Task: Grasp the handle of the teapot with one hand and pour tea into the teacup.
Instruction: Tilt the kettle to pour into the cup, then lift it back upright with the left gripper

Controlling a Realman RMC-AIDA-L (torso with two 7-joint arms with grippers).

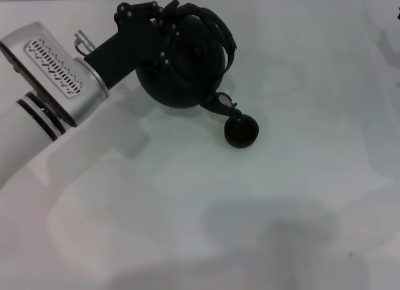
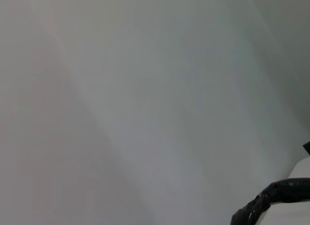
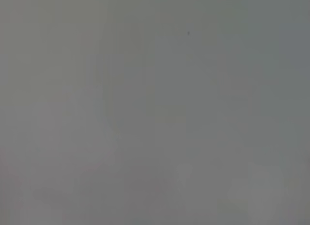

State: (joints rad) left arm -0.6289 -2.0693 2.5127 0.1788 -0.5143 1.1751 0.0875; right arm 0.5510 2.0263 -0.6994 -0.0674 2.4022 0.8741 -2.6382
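Tea is being poured from the tilted teapot point(image 1: 184, 68).
Its handle point(image 1: 215, 24) is clamped by the left gripper point(image 1: 164, 18); the spout is held just above the teacup point(image 1: 241, 130), touching or not cannot be told. Uprighting is judged next.

The left arm point(image 1: 53, 84) enters from the left side, silver and white, ending in a black wrist. The left gripper point(image 1: 164, 21) sits at the handle point(image 1: 222, 29) of the teapot point(image 1: 184, 68) and its fingers are clamped on that arched bail. The teapot is tilted, its short spout point(image 1: 222, 104) pointing down toward the near right. The teacup point(image 1: 241, 130) stands upright on the white table point(image 1: 300, 196), directly beneath the spout tip; contact between spout and cup rim cannot be determined. A faint shadow lies on the table below the teapot. The right arm is not in view.
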